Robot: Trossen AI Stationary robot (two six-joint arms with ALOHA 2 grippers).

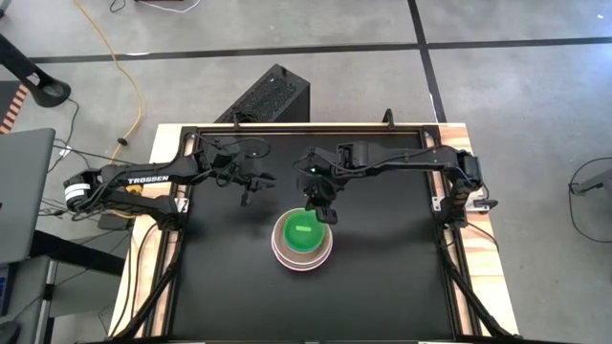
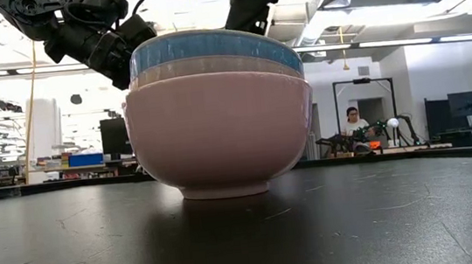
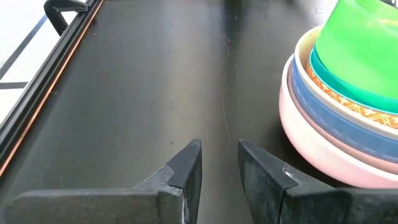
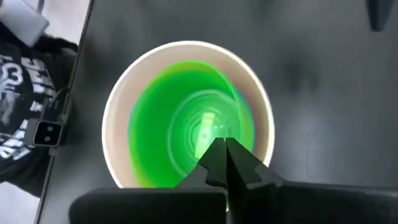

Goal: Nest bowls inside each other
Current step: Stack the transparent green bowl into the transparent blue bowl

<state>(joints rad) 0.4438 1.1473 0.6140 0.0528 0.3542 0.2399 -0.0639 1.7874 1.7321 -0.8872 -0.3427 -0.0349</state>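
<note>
At the middle of the black table [image 1: 382, 287], the green bowl [image 1: 304, 232] is seen nested atop the pink-based bowl stack [image 2: 219, 116]. Directly above it the right gripper [image 4: 225, 148] is held pinched together and empty; the left gripper [image 3: 220, 163], fingers apart, is parked beside. A workshop is seen beyond.

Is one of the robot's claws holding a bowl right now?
No. The right claw is shut and empty above the small green plastic bowl in the stack. The left claw is open over bare table, beside the stack.
</note>
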